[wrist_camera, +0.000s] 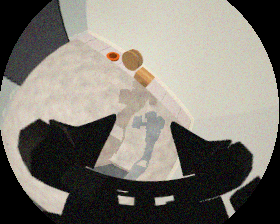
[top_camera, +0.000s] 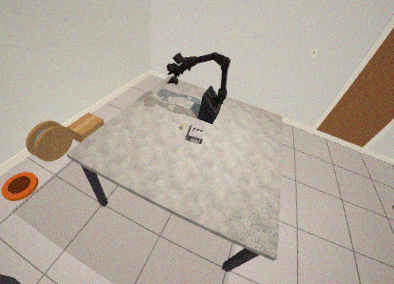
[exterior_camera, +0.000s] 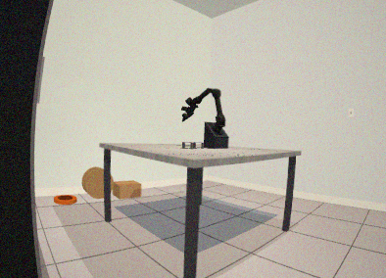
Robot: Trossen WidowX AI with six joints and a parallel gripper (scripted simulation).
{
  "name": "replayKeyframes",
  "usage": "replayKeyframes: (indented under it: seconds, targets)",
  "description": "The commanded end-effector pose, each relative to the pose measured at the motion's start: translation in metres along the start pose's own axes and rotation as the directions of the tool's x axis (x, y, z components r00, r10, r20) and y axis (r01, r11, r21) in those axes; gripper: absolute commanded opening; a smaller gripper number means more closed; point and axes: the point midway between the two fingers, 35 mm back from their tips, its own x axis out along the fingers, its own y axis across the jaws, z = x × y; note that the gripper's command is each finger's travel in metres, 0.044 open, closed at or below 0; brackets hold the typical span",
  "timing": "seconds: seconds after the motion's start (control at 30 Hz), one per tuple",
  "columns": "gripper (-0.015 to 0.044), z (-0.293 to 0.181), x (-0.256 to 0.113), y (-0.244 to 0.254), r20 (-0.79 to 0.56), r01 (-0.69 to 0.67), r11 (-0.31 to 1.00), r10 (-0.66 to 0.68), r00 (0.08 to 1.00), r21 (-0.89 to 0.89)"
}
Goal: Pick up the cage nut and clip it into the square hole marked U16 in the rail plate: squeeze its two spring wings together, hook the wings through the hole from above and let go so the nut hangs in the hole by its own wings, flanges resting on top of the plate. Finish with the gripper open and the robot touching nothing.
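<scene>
High above the table (top_camera: 200, 178) (exterior_camera: 147, 153) (wrist_camera: 60, 75), inside its edges, end effector (top_camera: 171, 74) (exterior_camera: 183, 115) (wrist_camera: 144, 122) wide open, gripping nothing, open air between fingers.

Pale walls (top_camera: 260, 28) (exterior_camera: 137, 67) (wrist_camera: 200, 60) surround a mottled grey table (top_camera: 220, 178) (exterior_camera: 196, 158) (wrist_camera: 65, 95) on a tiled floor (top_camera: 150, 228) (exterior_camera: 265, 257) (wrist_camera: 167, 100)

Tabletop (top_camera: 200, 178) (exterior_camera: 147, 153) (wrist_camera: 65, 85): mottled grey, stone-like, matt. Table legs (top_camera: 95, 188) (exterior_camera: 194, 218): dark, matt, metal-like. Arm (top_camera: 224, 75) (exterior_camera: 219, 108): black, matt, plastic-looking. Gripper (top_camera: 171, 74) (exterior_camera: 182, 114) (wrist_camera: 145, 120): black, matt. Block (top_camera: 87, 126) (exterior_camera: 127, 189) (wrist_camera: 144, 76): brown, wood-like, streaked in the top view. Ring (top_camera: 7, 188) (exterior_camera: 65, 203) (wrist_camera: 109, 56): orange, smooth-looking, plastic-like. Floor (top_camera: 320, 203) (exterior_camera: 323, 223): pale tile, smooth-looking. Walls (top_camera: 260, 28) (exterior_camera: 294, 67) (wrist_camera: 210, 60): pale, plain, matt. Rail plate's finish: too small to tell.
</scene>
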Motion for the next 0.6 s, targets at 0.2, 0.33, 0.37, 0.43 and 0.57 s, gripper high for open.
replayKeyframes:
  seconds: [0.2, 0.33, 0.37, 0.43, 0.57]
  targets:
    - [0.0440, -0.018, 0.000, 0.174, -0.213, -0.266, 0.964, 0.265, 0.940, 0.021]
    - [0.0440, -0.047, -0.008, 0.240, -0.345, -0.325, 0.944, 0.326, 0.880, 0.065]
    - [0.0440, -0.057, -0.010, 0.256, -0.382, -0.332, 0.940, 0.336, 0.861, 0.079]
    - [0.0440, -0.078, -0.016, 0.286, -0.456, -0.337, 0.935, 0.348, 0.819, 0.109]
    - [0.0440, -0.117, -0.028, 0.329, -0.577, -0.313, 0.936, 0.345, 0.740, 0.159]
